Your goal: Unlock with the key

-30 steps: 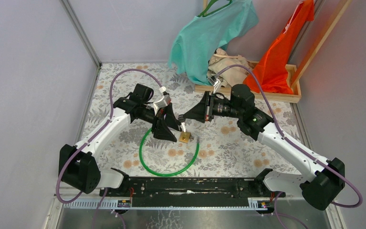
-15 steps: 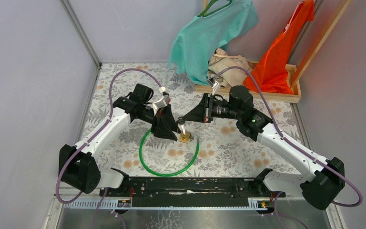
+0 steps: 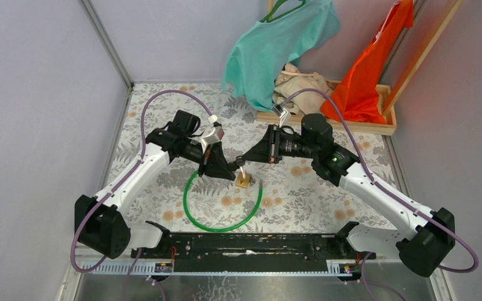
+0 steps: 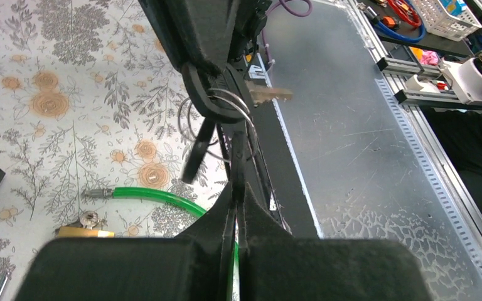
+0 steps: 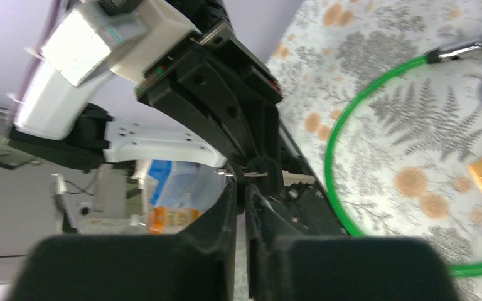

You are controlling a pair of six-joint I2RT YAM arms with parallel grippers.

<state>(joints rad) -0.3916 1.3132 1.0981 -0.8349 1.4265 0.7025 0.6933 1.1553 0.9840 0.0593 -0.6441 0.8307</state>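
Observation:
A small bunch of keys on a wire ring [image 4: 233, 103] hangs in the air between both grippers, one bare key [image 4: 270, 94] sticking out sideways and a black-headed one [image 4: 196, 153] dangling. My left gripper [image 4: 239, 147] is shut, its tips pinching the bunch from below. My right gripper [image 5: 243, 187] is nearly closed on the same bunch, its jaws a slit apart. In the top view the left gripper [image 3: 228, 167] and right gripper [image 3: 241, 161] meet just above the brass padlock [image 3: 243, 182], which lies on the floral mat inside a green hose loop [image 3: 191, 213].
A wooden tray [image 3: 351, 127] with a beige cloth, a teal shirt [image 3: 276, 44] and an orange garment [image 3: 370, 69] stands at the back right. Grey walls close in on the left and right. The black base rail [image 3: 245, 246] runs along the near edge.
My left gripper has stayed in place and closed from wide open to shut. The right gripper stayed in place holding the bunch, its jaws easing slightly.

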